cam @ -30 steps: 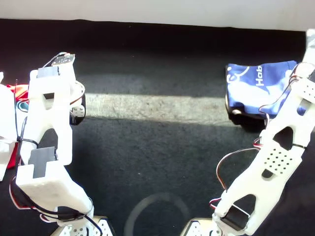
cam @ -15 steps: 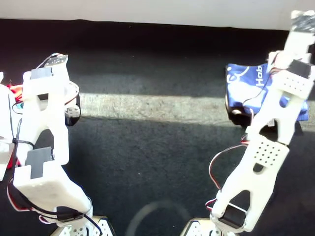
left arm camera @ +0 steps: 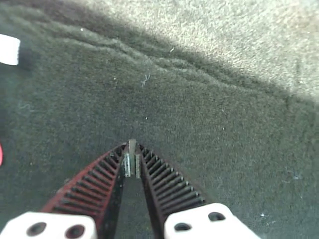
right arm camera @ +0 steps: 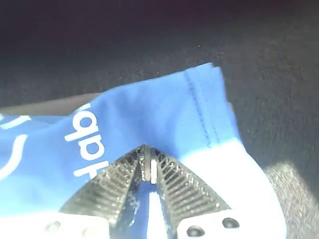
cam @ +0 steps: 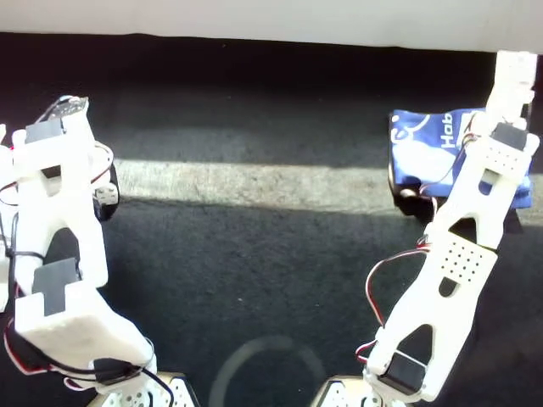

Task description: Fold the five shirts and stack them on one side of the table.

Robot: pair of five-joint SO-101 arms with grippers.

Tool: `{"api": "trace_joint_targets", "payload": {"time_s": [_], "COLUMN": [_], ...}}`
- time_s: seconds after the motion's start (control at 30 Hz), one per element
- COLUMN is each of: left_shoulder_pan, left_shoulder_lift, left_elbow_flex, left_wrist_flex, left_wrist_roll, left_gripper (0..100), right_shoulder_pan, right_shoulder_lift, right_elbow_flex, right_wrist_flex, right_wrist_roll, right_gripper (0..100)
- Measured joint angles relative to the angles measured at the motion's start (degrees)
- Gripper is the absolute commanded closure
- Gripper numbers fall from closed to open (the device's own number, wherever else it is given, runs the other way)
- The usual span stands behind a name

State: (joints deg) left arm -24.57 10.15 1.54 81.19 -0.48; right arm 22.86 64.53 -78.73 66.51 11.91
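**Both grippers closed, one blue shirt folded at the far right**

The desk [cam: 271, 280] is covered in a dark, felt-like cloth. A pale band of sunlight [cam: 271, 182] runs across the middle of it from side to side.

The blue shirt [cam: 428, 153] lies folded at the far right of the desk, partly in the sunlight. It has white print on top. The right arm [cam: 462, 254] stretches from the near edge up and over the shirt. In the high view it hides the shirt's right part, so that edge cannot be followed. Thin red, white and black wires [cam: 382, 288] loop out from the arm's lower joint, and more wires cross the shirt's near edge.

In its own wrist view, the right gripper [right arm camera: 148, 167] hangs over the blue shirt [right arm camera: 149, 114]. Its ribbed fingers meet at the tips and hold nothing between them. Whether the tips touch the cloth cannot be told. A seam runs along the shirt's edge beyond the tips. To one side the blue gives way to a white patch, and past that is bare dark desk.

The left arm [cam: 59, 220] stands at the left side of the desk, well apart from the shirt. The left gripper [left arm camera: 130, 159] is closed as well. Its red-edged fingers are pressed together at the tips, empty, above the dark cover [left arm camera: 209, 129]. A small white piece [left arm camera: 9, 50] lies on the cover, cut off by the view's edge; what it is cannot be told.
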Motion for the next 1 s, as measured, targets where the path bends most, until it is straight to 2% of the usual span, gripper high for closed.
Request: {"api": "trace_joint_targets", "payload": {"time_s": [0.17,0.23,0.33,0.43,0.57,0.8,1.0], "left_shoulder_pan": [-2.4,-5.0,-9.9,-14.9,-20.8,-26.0,-26.1], "left_shoulder_lift": [-7.7,-10.9,-13.5,-13.5,-11.0,-6.2,-5.5], "left_elbow_flex": [0.0,0.0,0.0,0.1,0.0,0.1,0.3], "left_wrist_flex": [1.0,1.0,1.0,0.6,-2.3,-12.6,-20.6], "left_wrist_roll": [-0.1,-0.4,-4.5,-8.3,-9.9,-10.0,-14.7], "left_gripper": [99,99,98,89,78,78,78], "right_shoulder_pan": [-2.1,-3.7,-5.8,-7.8,-9.8,-12.6,-15.7], "right_shoulder_lift": [-5.9,-7.9,-10.3,-12.0,-15.6,-25.3,-42.5], "right_elbow_flex": [-9.9,-12.9,-15.4,-15.7,-15.7,-14.9,3.3], "right_wrist_flex": [13.5,20.0,27.7,32.9,33.8,34.1,34.1], "right_wrist_roll": [-4.1,-4.1,-4.1,-4.5,-5.6,-8.7,-8.9], "right_gripper": [84.6,84.4,84.4,84.4,84.4,84.4,84.4]}}
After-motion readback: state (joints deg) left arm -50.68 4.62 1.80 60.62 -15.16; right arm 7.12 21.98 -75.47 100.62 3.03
